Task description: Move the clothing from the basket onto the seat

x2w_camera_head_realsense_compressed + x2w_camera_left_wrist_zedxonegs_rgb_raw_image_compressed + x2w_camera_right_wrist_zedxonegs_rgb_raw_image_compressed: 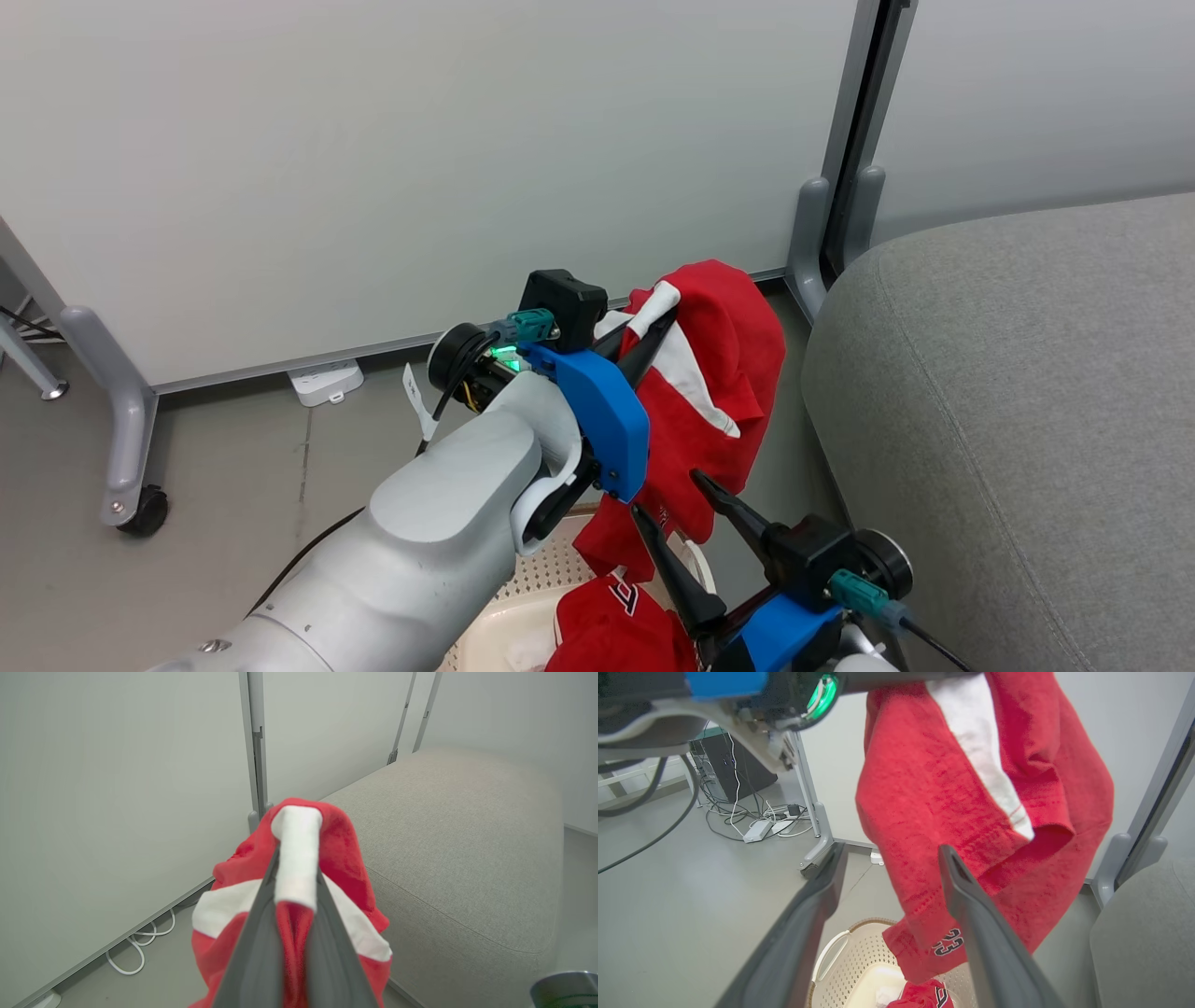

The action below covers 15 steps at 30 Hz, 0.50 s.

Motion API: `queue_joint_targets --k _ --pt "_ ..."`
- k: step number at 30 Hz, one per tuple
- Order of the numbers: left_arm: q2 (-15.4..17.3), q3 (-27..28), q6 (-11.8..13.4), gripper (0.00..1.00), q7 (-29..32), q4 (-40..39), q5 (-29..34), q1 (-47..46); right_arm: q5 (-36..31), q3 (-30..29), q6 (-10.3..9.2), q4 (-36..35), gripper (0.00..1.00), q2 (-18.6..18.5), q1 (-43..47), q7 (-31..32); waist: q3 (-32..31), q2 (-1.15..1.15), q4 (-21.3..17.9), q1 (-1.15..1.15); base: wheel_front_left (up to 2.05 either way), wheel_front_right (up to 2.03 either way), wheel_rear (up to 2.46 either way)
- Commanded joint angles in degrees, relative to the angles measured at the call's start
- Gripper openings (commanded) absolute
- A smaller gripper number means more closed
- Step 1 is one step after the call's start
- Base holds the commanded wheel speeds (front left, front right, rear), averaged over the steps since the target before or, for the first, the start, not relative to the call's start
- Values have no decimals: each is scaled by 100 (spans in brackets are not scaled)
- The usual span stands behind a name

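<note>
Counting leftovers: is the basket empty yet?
Not empty: one red garment lies in the basket; a second garment hangs from the left gripper.

A red-and-white garment (719,373) hangs over the basket (859,956), second garment (607,625) apparently crumpled inside, beside grey seat (1008,392).

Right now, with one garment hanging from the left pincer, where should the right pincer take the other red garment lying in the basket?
Probably its raised crumpled fold, taken from straight above: the remaining garment lies bunched low between the walls of the basket, which block a sideways approach. The hanging garment trails just over it, beside the open right pincer.
</note>
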Motion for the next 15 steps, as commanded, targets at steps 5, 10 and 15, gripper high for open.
queue_joint_targets --k 5,10,15 --pt "11 -168 47 0 -79 2 -167 -139 -75 5 -2 243 100 -12 -433 -13 31 0 17 -1 0 0 0" --pt "10 -307 74 0 -112 -11 -307 -184 -119 128 -2 583 100 -12 -838 82 50 0 10 -1 0 0 0" --pt "11 -430 95 0 -174 -15 -447 -223 -42 199 -2 963 100 -11 -1158 159 59 0 4 -1 0 0 0"
